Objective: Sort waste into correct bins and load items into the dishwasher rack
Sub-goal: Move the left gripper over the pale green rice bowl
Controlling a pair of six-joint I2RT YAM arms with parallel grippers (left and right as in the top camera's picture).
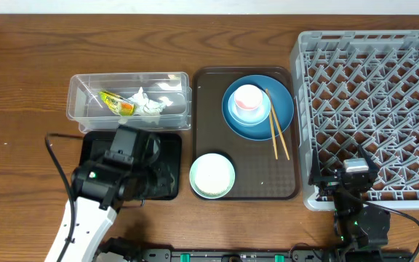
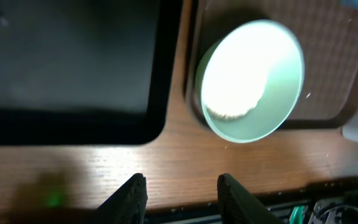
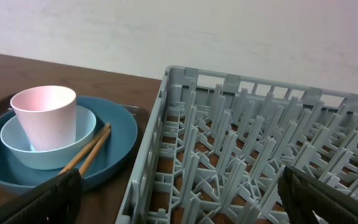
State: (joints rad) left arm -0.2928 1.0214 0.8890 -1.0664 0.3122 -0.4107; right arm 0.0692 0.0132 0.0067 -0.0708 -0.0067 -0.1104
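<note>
The clear tub [image 1: 86, 102] holds the yellow-green wrapper [image 1: 117, 103] and crumpled tissue [image 1: 150, 104]. My left gripper [image 1: 155, 175] hovers by the black tray's [image 1: 172, 145] right end. In the left wrist view this gripper [image 2: 182, 186] is open and empty over bare wood, near the pale green bowl [image 2: 253, 81], which shows a white patch inside. The pink cup [image 1: 247, 98] stands in the light-blue bowl [image 1: 233, 115] on the blue plate [image 1: 282, 109], with the chopsticks [image 1: 277, 131] beside it. My right gripper [image 3: 179, 199] is wide open over the rack's [image 3: 260, 137] near corner.
The dark brown serving tray [image 1: 257, 185] carries the plate stack and the green bowl [image 1: 212, 175]. The rack [image 1: 377, 109] fills the right side of the table. A black cable [image 1: 57, 156] loops left of the left arm. A few white specks lie on the serving tray [image 2: 328, 50].
</note>
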